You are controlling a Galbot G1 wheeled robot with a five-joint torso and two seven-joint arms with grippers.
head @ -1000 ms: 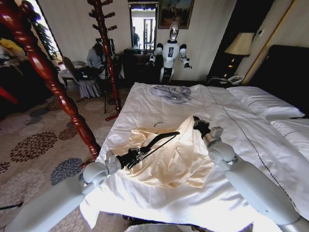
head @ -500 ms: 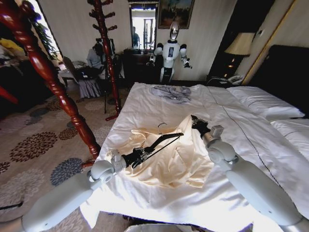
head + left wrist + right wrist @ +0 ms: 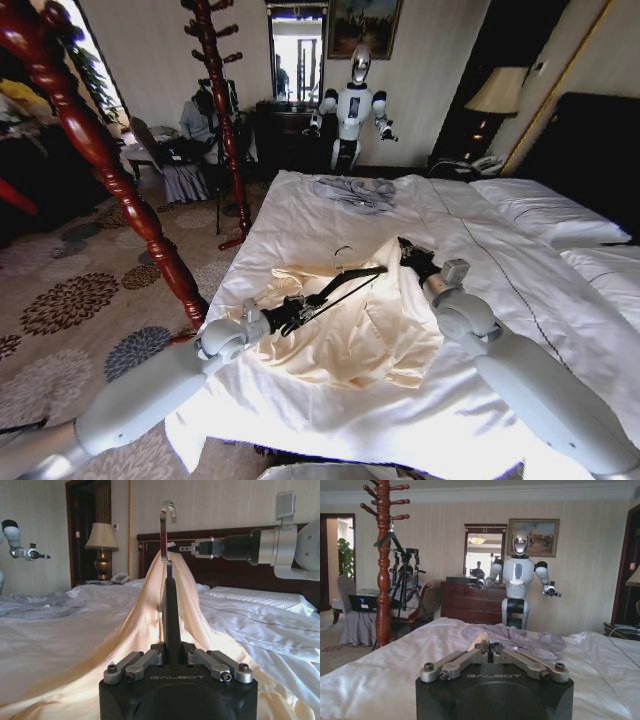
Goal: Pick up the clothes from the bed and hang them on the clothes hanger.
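Observation:
The clothes, a cream-yellow shirt (image 3: 350,335), lie crumpled on the white bed (image 3: 300,215). My right gripper (image 3: 404,246) is shut on a fold of the shirt and holds it up in a peak (image 3: 167,560); a bit of cream fabric (image 3: 481,639) shows between its fingers. My left gripper (image 3: 296,311) is shut on one end of the black clothes hanger (image 3: 345,284). The hanger lies over the shirt with its far end close to the right gripper. In the left wrist view the hanger (image 3: 171,615) stands straight ahead, its silver hook (image 3: 167,515) beside the right gripper (image 3: 189,548).
A grey-blue garment (image 3: 355,190) lies at the bed's far end. A dark red turned post (image 3: 110,170) stands near my left arm, and a wooden coat stand (image 3: 222,110) is farther back. Another white robot (image 3: 352,105) stands by a dresser. Pillows (image 3: 540,210) lie to the right.
My left arm has pushed the hanger forward over the shirt, bringing its far end closer to the right gripper. The right gripper still holds the fold up in nearly the same place.

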